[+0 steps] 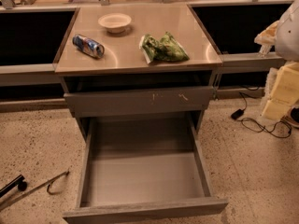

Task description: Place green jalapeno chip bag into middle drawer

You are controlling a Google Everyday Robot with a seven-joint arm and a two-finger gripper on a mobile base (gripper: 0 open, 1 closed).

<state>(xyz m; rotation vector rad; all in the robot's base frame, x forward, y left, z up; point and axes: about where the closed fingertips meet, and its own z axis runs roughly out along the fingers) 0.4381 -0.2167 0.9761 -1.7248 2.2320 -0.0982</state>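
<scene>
The green jalapeno chip bag (163, 48) lies crumpled on the cabinet's countertop (187, 29), right of centre near the front edge. The middle drawer (142, 171) is pulled wide open below. Its grey floor holds nothing and its plain front panel is at the bottom of the view. Above it, a grey drawer front with pale scratch marks (140, 101) sits slightly ajar. My open gripper is in view, with yellowish foam fingers. A white rounded part of my arm (288, 29) also shows at the right edge.
A blue-and-silver drink can (88, 45) lies on its side at the countertop's left. A pale bowl (114, 22) stands at the back centre. A black cable (261, 124) is on the floor at right. A metal hook and black rod (32, 185) lie at bottom left.
</scene>
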